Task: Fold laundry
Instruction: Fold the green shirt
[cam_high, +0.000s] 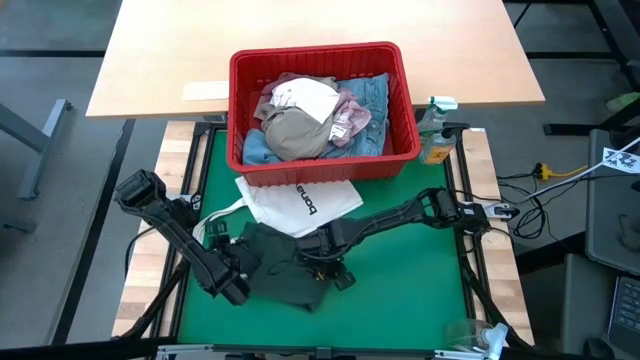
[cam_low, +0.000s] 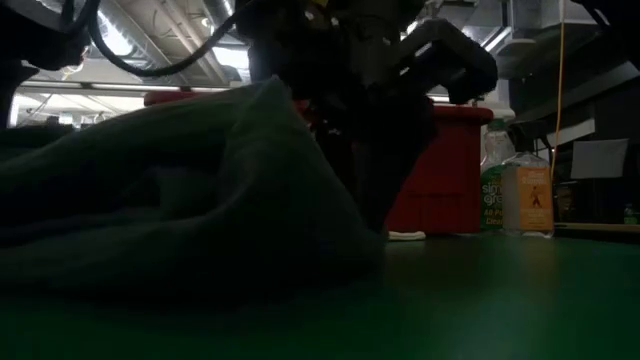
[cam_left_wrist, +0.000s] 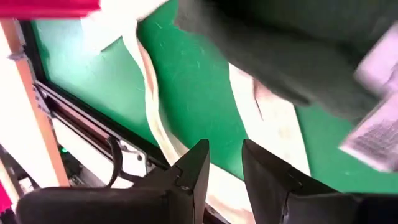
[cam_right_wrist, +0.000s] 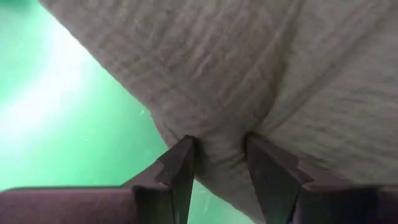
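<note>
Dark green top (cam_high: 280, 265): soft, crumpled heap on the green mat (cam_high: 400, 290) covering the tabletop, in front of the red basket; fine ribbed weave shows close up in the right wrist view.
Right gripper (cam_right_wrist: 219, 163): jaws clenched on a fold of the dark green top, cloth bunched between them.
Left gripper (cam_left_wrist: 222, 171): at the top's left edge, above the mat; jaws narrowly apart with nothing between them.
Writing: white tote bag (cam_high: 300, 203) carries black lettering; a white printed tag shows in the left wrist view, blurred.
Red plastic basket (cam_high: 320, 110): rectangular, slotted walls, at the mat's far edge; holds the remaining laundry.
Basket contents: beige trousers (cam_high: 298, 132) bundled on top, light blue denim jeans (cam_high: 375, 95), mottled pink top (cam_high: 352, 118), a white piece (cam_high: 305, 97).
Tote bag: flat, beside the dark green top, long pale straps trailing left.
Bottles (cam_high: 435, 128): to the right of the basket; labels unreadable.
</note>
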